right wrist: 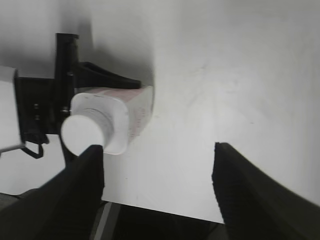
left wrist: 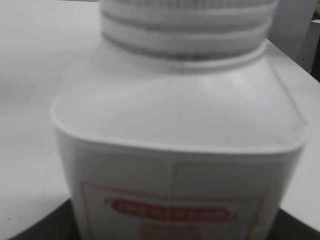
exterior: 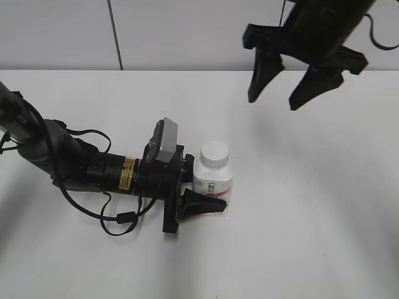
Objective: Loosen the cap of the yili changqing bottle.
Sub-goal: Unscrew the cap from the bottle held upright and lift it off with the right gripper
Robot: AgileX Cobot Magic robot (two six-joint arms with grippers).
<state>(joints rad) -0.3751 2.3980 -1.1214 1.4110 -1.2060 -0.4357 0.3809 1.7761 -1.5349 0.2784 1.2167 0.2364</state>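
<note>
The yili changqing bottle (exterior: pixel 214 182) stands upright on the white table, a squat white bottle with a pink-red label. Its white cap (exterior: pixel 214 154) sits on the neck. My left gripper (exterior: pixel 198 198) lies low on the table and is shut on the bottle's lower body, one black finger showing in front. The left wrist view is filled by the bottle (left wrist: pixel 175 145), with the cap's ribbed rim (left wrist: pixel 187 7) at the top edge. My right gripper (exterior: pixel 279 93) hangs open and empty, high above and to the right of the bottle. The right wrist view shows the bottle (right wrist: pixel 131 111) and cap (right wrist: pixel 81 132) by its left finger.
The left arm and its cables (exterior: pixel 81 168) stretch across the table's left side. The white table (exterior: pixel 312 205) has a grey wall behind. The table's edge (right wrist: pixel 165 210) shows in the right wrist view.
</note>
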